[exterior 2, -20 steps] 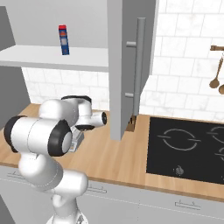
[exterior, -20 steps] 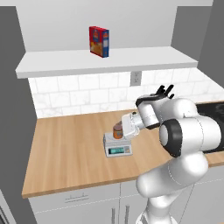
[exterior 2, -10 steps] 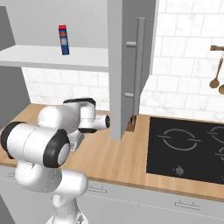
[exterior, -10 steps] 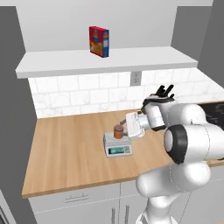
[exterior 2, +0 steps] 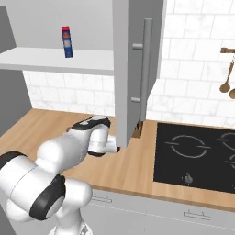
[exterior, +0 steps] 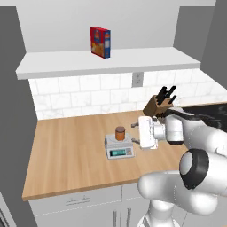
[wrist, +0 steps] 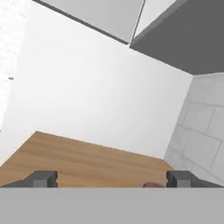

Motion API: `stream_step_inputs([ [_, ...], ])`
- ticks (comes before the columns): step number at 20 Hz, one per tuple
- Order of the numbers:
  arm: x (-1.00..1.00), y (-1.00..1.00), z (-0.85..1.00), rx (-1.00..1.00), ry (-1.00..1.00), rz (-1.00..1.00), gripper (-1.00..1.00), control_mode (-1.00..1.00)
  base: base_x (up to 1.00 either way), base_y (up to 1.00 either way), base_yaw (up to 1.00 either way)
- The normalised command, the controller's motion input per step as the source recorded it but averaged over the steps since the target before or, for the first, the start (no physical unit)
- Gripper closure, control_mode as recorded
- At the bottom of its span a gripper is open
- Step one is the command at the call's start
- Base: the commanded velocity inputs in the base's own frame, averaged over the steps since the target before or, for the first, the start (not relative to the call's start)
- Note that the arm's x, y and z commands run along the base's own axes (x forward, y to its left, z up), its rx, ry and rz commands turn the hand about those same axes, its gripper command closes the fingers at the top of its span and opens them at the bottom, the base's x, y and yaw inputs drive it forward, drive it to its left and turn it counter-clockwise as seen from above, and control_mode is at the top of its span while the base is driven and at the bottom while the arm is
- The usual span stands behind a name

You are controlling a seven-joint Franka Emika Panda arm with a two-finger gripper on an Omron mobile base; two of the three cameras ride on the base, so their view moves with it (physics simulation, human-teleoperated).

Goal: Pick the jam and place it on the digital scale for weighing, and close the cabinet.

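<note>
The counter (exterior: 66,155) was matt, light wood grain. The cabinet (exterior 2: 133,69) door looked smooth matt grey, its bar handle (exterior 2: 146,69) brushed metal. The jam (exterior: 119,133) jar looked glossy.

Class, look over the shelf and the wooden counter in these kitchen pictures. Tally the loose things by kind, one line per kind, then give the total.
Box: 1
Jam: 1
Scale: 1
Knife block: 1
Total: 4
</note>
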Motion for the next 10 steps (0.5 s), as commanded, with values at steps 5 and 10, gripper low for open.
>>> stream_step_inputs([
  [5,-0.41,-0.45,0.16,0.21,-0.23,0.00,-1.00,-1.00,0.00,0.00,0.00],
  [10,-0.30,-0.63,0.53,0.24,-0.31,-0.03,-1.00,-1.00,0.00,0.00,0.00],
])
